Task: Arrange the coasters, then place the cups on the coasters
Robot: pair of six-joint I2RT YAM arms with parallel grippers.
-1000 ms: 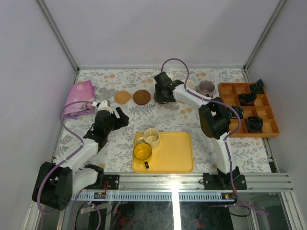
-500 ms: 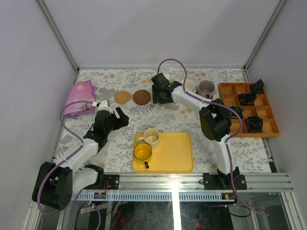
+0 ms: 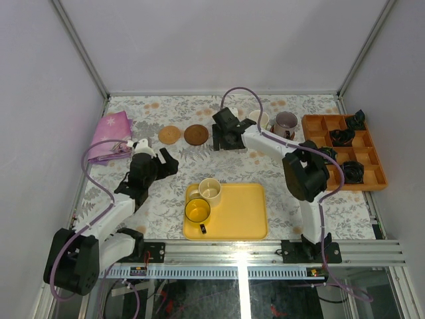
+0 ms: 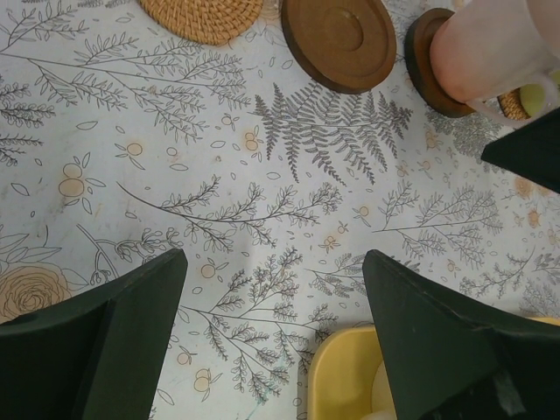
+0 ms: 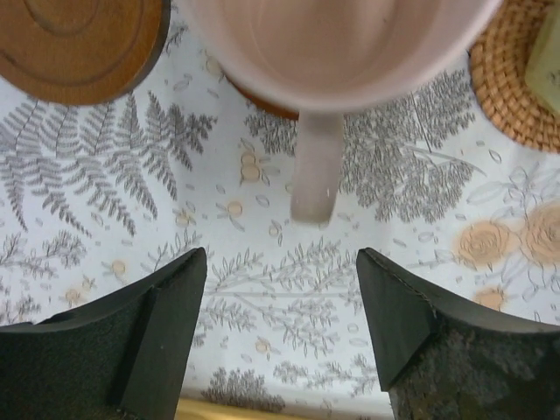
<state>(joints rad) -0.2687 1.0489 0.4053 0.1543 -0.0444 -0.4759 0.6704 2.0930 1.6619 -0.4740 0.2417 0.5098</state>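
Observation:
In the right wrist view a pink cup (image 5: 337,44) stands on a dark brown coaster (image 5: 262,101), its handle pointing at my right gripper (image 5: 280,258). That gripper is open and empty, just short of the handle. Left of it lies a bare dark brown coaster (image 5: 79,39); to the right a tan coaster (image 5: 516,92) carries a pale green cup (image 5: 549,48). My left gripper (image 4: 273,262) hangs open over the cloth, near the tray corner. In the top view a tan coaster (image 3: 170,135) and the dark brown coaster (image 3: 196,135) lie bare. A purple-grey cup (image 3: 286,121) stands at the back right.
A yellow tray (image 3: 242,212) near the front holds a cream cup (image 3: 210,191) and a yellow cup (image 3: 197,210). An orange compartment box (image 3: 319,124) with small black objects sits at the right. A purple cloth (image 3: 109,133) lies at the back left.
My right gripper has opened wider and drawn back a little from the pink cup, which stays on its coaster. The left arm has not moved.

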